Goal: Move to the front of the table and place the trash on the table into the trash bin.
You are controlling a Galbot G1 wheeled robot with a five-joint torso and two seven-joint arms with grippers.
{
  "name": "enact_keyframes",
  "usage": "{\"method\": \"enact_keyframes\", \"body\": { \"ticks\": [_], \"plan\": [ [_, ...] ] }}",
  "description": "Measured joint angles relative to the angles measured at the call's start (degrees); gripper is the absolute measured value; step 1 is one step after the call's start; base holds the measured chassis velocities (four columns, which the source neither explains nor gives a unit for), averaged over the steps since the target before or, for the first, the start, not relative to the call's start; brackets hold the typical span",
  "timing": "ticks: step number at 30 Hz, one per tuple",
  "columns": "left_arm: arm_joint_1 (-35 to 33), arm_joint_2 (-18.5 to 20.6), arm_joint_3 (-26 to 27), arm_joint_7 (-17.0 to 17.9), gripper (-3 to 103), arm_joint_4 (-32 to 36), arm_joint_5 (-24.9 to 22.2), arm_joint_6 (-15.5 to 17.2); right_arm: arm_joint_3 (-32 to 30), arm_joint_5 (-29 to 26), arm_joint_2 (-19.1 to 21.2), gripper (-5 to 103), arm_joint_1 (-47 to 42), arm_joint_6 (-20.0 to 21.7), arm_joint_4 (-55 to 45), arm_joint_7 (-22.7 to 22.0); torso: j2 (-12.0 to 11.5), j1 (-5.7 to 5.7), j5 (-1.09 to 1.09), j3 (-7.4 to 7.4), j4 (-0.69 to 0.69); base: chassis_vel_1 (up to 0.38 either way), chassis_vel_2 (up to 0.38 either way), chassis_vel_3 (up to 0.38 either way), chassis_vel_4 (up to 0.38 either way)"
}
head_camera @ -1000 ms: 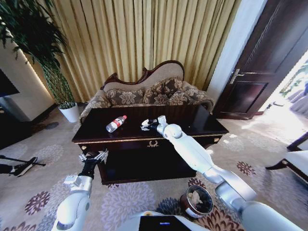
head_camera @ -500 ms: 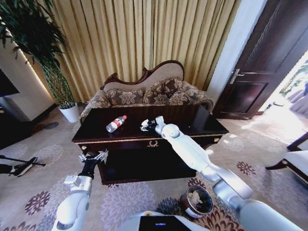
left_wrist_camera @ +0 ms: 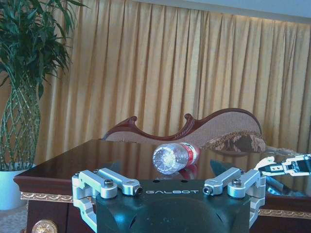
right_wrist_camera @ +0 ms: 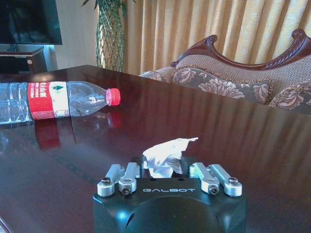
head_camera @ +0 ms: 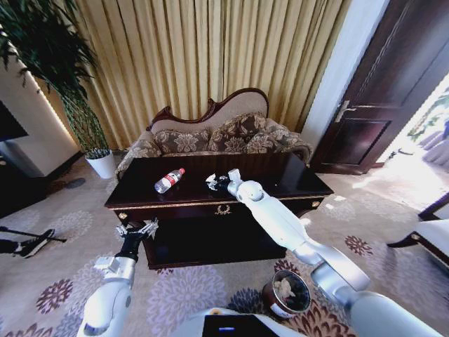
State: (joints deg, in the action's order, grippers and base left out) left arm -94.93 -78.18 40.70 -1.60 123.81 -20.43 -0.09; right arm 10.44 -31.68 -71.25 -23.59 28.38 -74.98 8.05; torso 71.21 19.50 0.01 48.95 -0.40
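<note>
Table: the table (head_camera: pixel 295 184) stood in front of the robot with a sofa (head_camera: pixel 210 137) behind it; the robot faced the table's front edge, so the top was within arm's reach.
Right arm: stretched out over the tabletop, because the trash sat near the middle of it.
Trash bin: the trash bin (head_camera: pixel 286 293) stood on the carpet beside the robot's right side, some white wads already in it; likely kept there for a short carry from the table.
Bottle: the bottle (right_wrist_camera: pixel 53 99) lay on its side on the table, apart from the right gripper; not yet handled.
Right gripper: the right gripper (right_wrist_camera: pixel 167 175) was low at the table surface, fingers set narrow around a paper wad (right_wrist_camera: pixel 166 155); whether they truly pinched it, cannot tell.
Left gripper: the left gripper (left_wrist_camera: pixel 167 187) hung spread wide in front of the table's front left corner, holding nothing; idle.
</note>
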Motion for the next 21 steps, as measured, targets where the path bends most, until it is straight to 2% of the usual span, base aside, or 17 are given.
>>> {"method": "enact_keyframes", "body": {
  "ticks": [1, 2, 4, 5, 6, 9, 12, 21],
  "plan": [
    [0.0, 0.0, 0.0, 0.0, 100, 0.0, 0.0, 0.0, -0.1, 0.0, 0.0, 35, -0.1, 0.0, -0.1, 0.0, 0.0, 0.0, 0.0, 0.0, 0.0, 0.0, 0.0, 0.0, 0.0],
    [0.0, 0.0, 0.0, 0.0, 100, 0.0, 0.0, 0.0, -0.1, 0.0, 0.0, 35, -0.1, 0.0, -0.1, 0.0, 0.0, 0.0, 0.0, 0.0, 0.0, 0.0, 0.0, 0.0, 0.0],
    [0.0, 0.0, 0.1, 0.0, 100, 0.1, 0.0, 0.0, -0.4, 0.0, 0.0, 25, -0.4, 0.0, -0.3, 0.0, 0.0, 0.0, 0.0, 0.0, 0.0, 0.0, 0.0, 0.0, 0.0],
    [0.0, 0.0, 0.1, 0.0, 100, 0.1, 0.0, 0.0, -0.4, 0.0, 0.0, 25, -0.4, 0.0, -0.3, 0.0, 0.0, 0.0, 0.0, 0.0, 0.0, 0.0, 0.0, 0.0, 0.0],
    [0.0, 0.0, 0.1, 0.0, 100, 0.1, 0.0, 0.0, -0.6, 0.0, 0.0, 19, -0.6, 0.0, -0.4, 0.0, 0.0, 0.0, 0.0, 0.0, 0.0, 0.0, 0.0, 0.0, 0.0],
    [0.0, 0.0, 0.1, 0.0, 100, 0.1, 0.0, -0.1, -0.9, 0.0, 0.2, 13, -1.1, 0.0, -0.8, 0.0, 0.0, 0.0, 0.0, 0.0, 0.0, 0.0, 0.0, 0.0, 0.0],
    [0.0, 0.0, 0.0, 0.0, 100, 0.1, 0.0, -0.1, -2.2, -0.5, 0.4, 2, -2.0, 0.0, -2.3, 0.0, 0.0, 0.0, 0.0, 0.0, 0.0, 0.0, 0.0, 0.0, 0.0],
    [0.2, 0.0, -0.1, 0.0, 100, 0.1, 0.0, -0.1, -7.0, -2.8, 1.2, 0, -3.6, -1.7, -7.0, 0.0, 0.0, 0.0, 0.0, 0.0, 0.0, 0.0, 0.0, 0.0, 0.0]
  ]
}}
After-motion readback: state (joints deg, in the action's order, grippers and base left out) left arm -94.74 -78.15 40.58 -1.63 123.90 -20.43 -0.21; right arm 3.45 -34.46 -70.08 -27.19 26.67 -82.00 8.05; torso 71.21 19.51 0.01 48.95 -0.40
